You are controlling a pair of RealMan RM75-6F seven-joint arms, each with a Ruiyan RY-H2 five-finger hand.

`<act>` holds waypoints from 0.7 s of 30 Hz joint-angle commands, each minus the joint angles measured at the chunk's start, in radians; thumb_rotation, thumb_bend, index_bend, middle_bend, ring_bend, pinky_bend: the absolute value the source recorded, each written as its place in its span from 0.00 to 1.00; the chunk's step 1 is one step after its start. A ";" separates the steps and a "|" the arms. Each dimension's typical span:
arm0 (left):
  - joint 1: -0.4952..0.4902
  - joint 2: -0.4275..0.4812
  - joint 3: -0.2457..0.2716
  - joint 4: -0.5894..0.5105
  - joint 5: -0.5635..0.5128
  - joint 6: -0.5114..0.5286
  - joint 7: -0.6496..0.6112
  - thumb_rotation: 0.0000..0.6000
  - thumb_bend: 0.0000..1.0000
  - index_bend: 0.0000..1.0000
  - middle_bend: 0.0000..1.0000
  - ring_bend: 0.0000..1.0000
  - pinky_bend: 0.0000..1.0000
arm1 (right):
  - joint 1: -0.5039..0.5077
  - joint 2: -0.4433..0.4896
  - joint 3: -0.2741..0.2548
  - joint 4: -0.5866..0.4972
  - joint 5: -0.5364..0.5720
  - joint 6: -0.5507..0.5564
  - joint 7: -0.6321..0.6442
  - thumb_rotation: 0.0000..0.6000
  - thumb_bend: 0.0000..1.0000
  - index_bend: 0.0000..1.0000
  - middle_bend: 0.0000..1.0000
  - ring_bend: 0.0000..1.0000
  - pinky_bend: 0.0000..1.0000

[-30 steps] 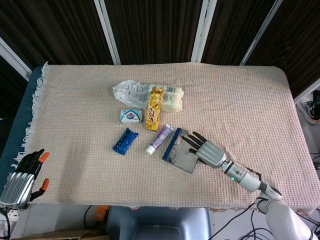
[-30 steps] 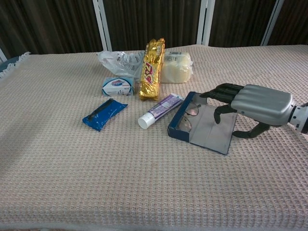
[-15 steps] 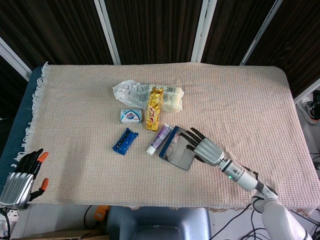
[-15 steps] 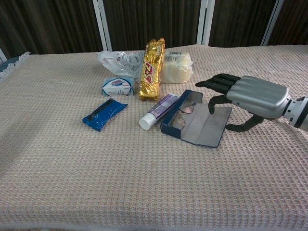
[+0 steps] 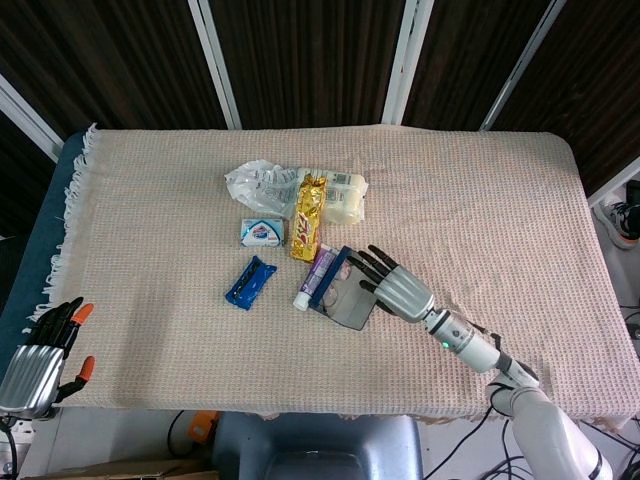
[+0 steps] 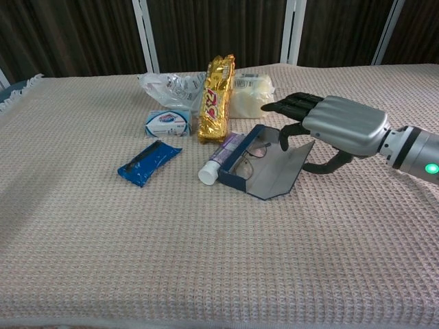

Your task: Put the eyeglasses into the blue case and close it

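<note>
Looking down from the head view, the glasses (image 5: pixel 336 287) sat in the open blue case (image 5: pixel 345 300), right hand (image 5: pixel 392 285) empty, fingers spread over the flap; left hand (image 5: pixel 38 348) hung off the table, loosely open; from the chest view, the case (image 6: pixel 264 171) was jammed against the tube (image 6: pixel 218 160), so pushing the flap could just slide it on the woven cloth (image 6: pixel 206 260); dark panels behind.

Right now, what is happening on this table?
The right robot hand is at the lid of the open blue case, its fingers spread above it. The eyeglasses already lie inside, and the lid is not closed yet. The case touches a toothpaste tube. The left robot hand waits off the table.
</note>
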 commanded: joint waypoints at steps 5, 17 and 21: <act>0.001 0.003 0.001 0.003 0.003 0.003 -0.010 1.00 0.43 0.00 0.00 0.00 0.11 | 0.030 -0.013 0.014 -0.012 0.012 -0.032 -0.028 1.00 0.44 0.56 0.11 0.00 0.00; 0.004 0.008 0.003 0.008 0.014 0.013 -0.030 1.00 0.43 0.00 0.00 0.00 0.11 | 0.041 -0.024 -0.001 -0.017 0.007 -0.081 -0.053 1.00 0.61 0.69 0.11 0.00 0.00; 0.004 0.008 0.005 0.009 0.016 0.013 -0.031 1.00 0.43 0.00 0.00 0.00 0.11 | 0.038 -0.024 -0.005 -0.016 0.007 -0.088 -0.052 1.00 0.70 0.71 0.11 0.00 0.00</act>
